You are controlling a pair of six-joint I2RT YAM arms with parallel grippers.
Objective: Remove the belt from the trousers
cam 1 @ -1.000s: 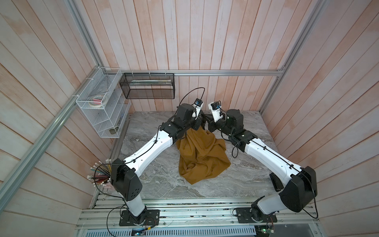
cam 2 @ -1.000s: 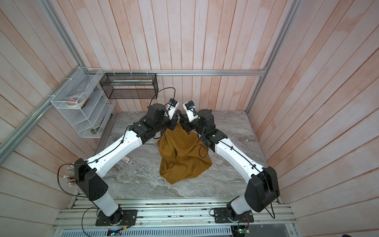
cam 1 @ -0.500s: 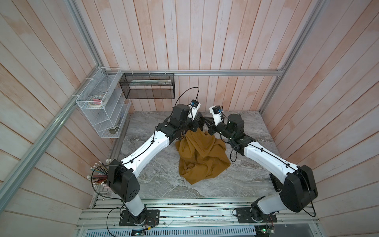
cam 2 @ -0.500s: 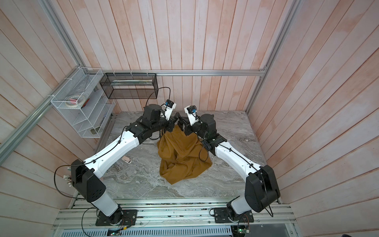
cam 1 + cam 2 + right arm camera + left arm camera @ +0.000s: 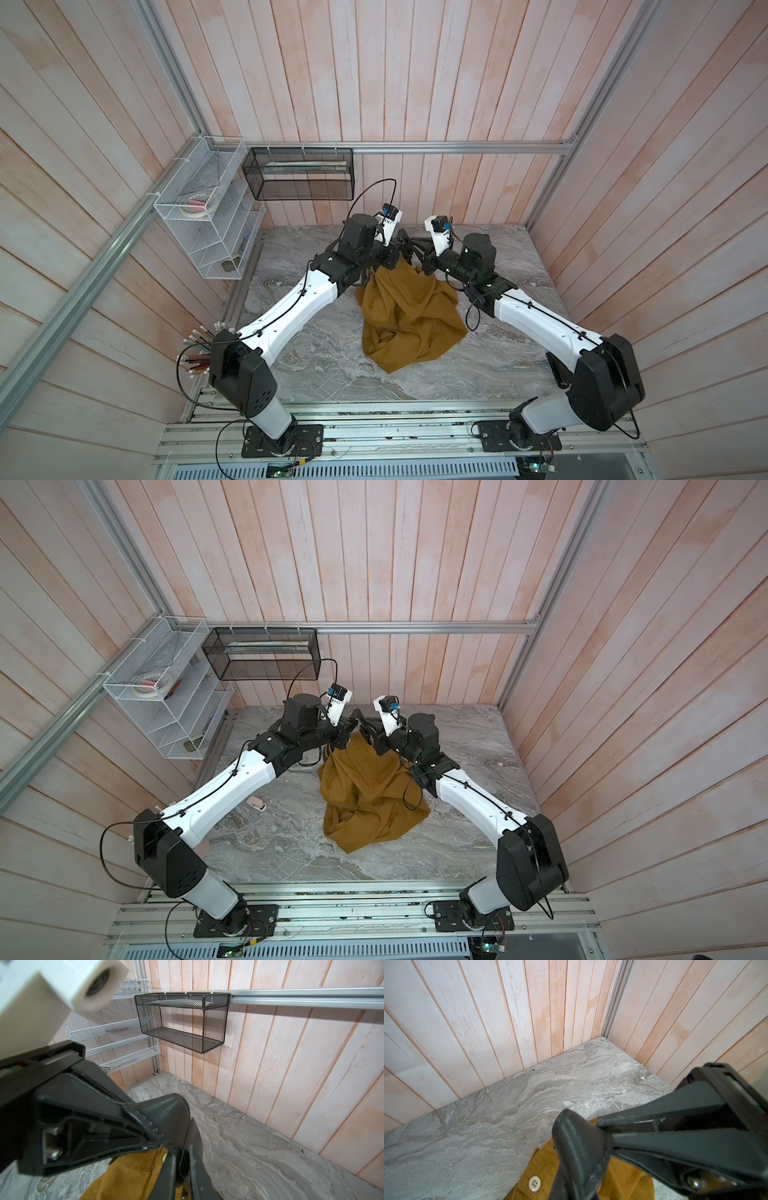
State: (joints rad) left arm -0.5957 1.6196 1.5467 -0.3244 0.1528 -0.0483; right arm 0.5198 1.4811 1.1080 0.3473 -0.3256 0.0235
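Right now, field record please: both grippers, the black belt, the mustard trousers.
left gripper: shut on the narrow black leather-like belt, raised
right gripper: jaws nearly together at the belt; grip unclear
trousers: mustard-brown fabric, waist drawn up to both grippers, rest crumpled on the grey marbled tabletop
button: pale, four-hole, at the waist
threading: hidden, cannot tell

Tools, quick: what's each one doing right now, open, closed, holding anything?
Left tool: closed on the belt.
Right tool: slightly open at the belt, grip unclear.
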